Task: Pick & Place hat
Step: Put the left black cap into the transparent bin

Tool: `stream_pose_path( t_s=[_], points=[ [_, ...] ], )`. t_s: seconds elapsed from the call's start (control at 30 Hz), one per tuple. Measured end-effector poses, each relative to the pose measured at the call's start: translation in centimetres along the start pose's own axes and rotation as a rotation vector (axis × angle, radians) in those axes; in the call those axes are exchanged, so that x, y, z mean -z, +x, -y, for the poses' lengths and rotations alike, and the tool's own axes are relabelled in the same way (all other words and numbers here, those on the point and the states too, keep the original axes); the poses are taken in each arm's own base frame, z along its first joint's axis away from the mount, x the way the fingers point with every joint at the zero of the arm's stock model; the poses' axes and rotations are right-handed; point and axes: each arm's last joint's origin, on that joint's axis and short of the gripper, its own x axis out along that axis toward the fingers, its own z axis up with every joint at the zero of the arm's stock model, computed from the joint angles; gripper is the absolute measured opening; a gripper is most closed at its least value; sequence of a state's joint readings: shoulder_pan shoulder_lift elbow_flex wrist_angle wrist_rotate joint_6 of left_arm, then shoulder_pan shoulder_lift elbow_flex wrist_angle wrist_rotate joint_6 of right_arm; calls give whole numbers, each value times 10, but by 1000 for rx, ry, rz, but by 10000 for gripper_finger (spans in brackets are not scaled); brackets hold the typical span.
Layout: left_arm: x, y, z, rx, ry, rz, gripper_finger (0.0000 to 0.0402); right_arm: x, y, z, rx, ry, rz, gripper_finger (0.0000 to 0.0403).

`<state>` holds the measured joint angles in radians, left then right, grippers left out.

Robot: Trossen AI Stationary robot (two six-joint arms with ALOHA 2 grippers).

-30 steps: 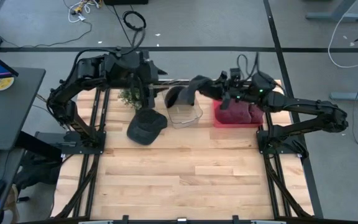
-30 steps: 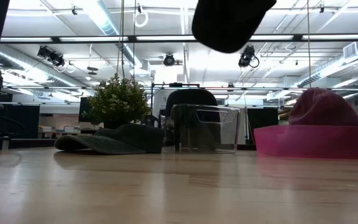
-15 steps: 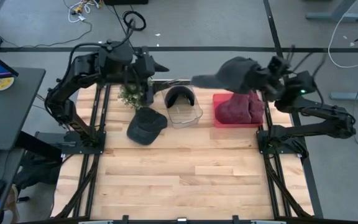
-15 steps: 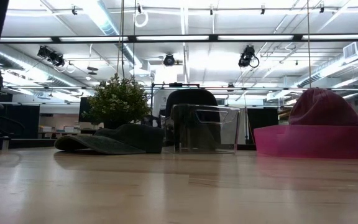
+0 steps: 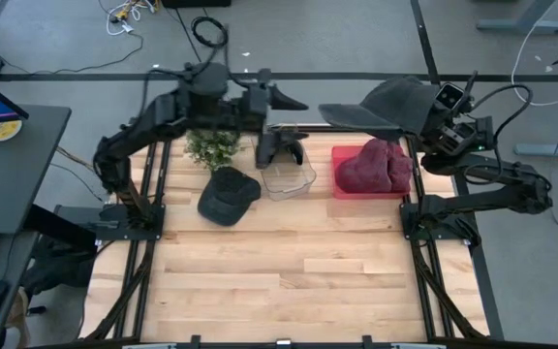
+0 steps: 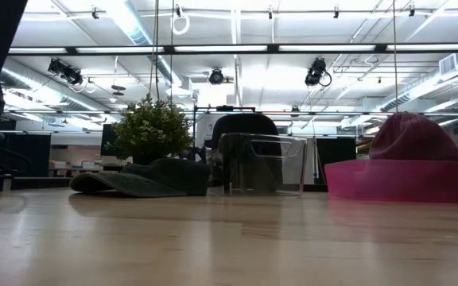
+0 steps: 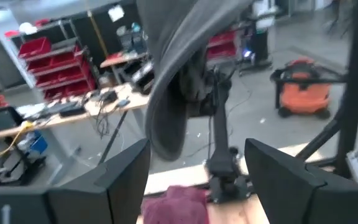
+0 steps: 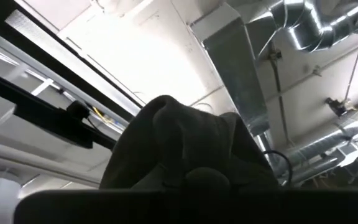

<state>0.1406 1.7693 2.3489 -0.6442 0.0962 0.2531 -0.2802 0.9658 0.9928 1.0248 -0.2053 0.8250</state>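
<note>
Wooden table | right gripper clamped on raised cap, carrying step | left gripper spread, empty | next: left gripper takes cap by its brim.

- The counter is pale wood in butcher-block strips, its near half bare.
- A dark cap lies flat toward the far left.
- A small green plant stands just behind the cap.
- A clear plastic container sits at the far middle, beside the cap.
- A pink tray rests to the right of the container, with a maroon hat in it.
</note>
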Motion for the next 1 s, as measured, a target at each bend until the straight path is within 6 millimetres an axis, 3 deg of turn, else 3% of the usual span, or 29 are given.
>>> stream_pose_path(
  t_s=[0.27, 0.6, 0.77, 1.0],
  points=[
    [4, 21, -5, -90, 35, 49, 266, 5, 2, 1, -39, 39, -6, 37],
    [9, 35, 0, 32, 31, 98, 252, 8, 2, 1, -42, 25, -11, 37],
    [6, 35, -1, 26, 34, 121, 189, 10, 2, 3, -24, 20, -28, 37],
    [3, 34, -1, 16, 39, 160, 34, 14, 2, 8, 32, -2, -76, 37]
  ],
)
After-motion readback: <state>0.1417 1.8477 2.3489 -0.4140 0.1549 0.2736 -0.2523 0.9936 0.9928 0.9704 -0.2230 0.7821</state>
